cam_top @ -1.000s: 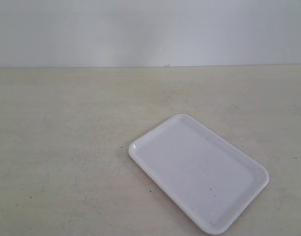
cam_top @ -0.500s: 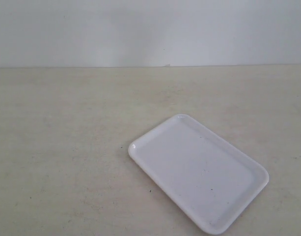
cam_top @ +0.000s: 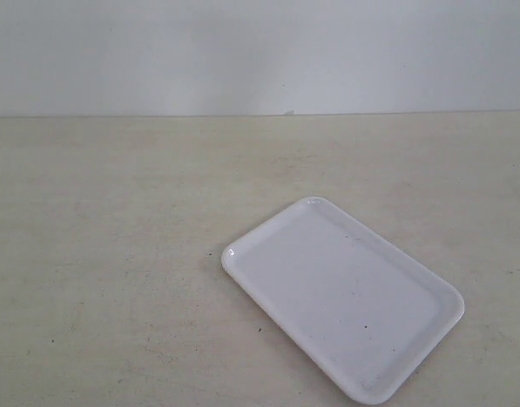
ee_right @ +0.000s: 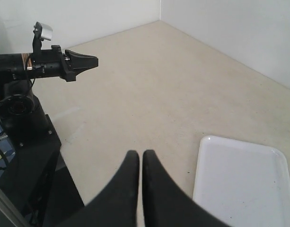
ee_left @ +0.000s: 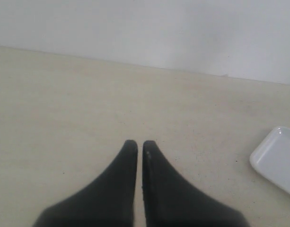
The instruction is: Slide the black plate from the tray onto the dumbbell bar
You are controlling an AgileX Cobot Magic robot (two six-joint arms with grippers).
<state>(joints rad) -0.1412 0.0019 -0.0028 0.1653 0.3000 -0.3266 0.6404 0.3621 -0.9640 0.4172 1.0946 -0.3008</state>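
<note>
The white tray (cam_top: 344, 297) lies on the beige table toward the front right of the exterior view, and nothing rests in it. No black plate and no dumbbell bar show in any view. My left gripper (ee_left: 139, 144) is shut with nothing held, above bare table; one corner of the tray (ee_left: 277, 158) sits off to its side. My right gripper (ee_right: 137, 153) is also shut and empty, held high above the table. Neither gripper appears in the exterior view.
The other arm (ee_right: 50, 64) with its black fingers and its dark base (ee_right: 26, 142) stands at the left edge of the right wrist view. A white wall (cam_top: 260, 51) runs behind the table's far edge.
</note>
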